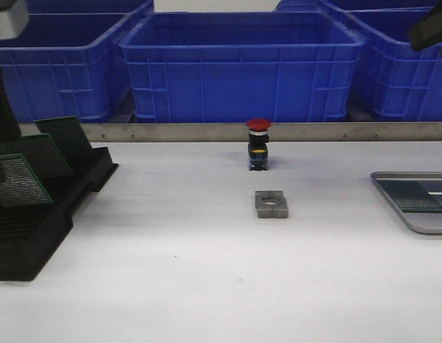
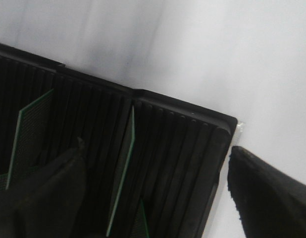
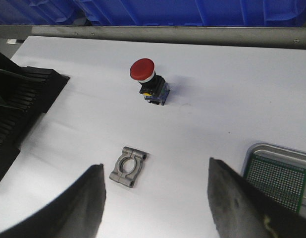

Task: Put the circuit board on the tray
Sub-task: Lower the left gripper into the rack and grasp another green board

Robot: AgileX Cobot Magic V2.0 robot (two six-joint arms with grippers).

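1. No brand, label or readable writing shows on any object in the 3 views.
2. A green circuit board [image 1: 414,196] lies flat on the silver-grey tray [image 1: 421,223] at the right edge of the white counter [image 1: 207,286], seen from the front.
3. The front view shows a row of blue crates [image 1: 239,68] behind the counter's metal edge strip and 3 more boards [image 1: 42,153] standing tilted in the black slotted rack [image 1: 35,229] at left.
4. The right wrist view alone shows the right tool [image 3: 155,203] with its fingers spread wide apart and holding nothing, above a grey metal clamp block [image 3: 127,166]; a red push-button [image 3: 149,82] stands beyond.
5. The left wrist view alone shows the rack's ribbed slots up close, with the left tool [image 2: 158,198] open above a board standing in the slots, its fingers set apart.
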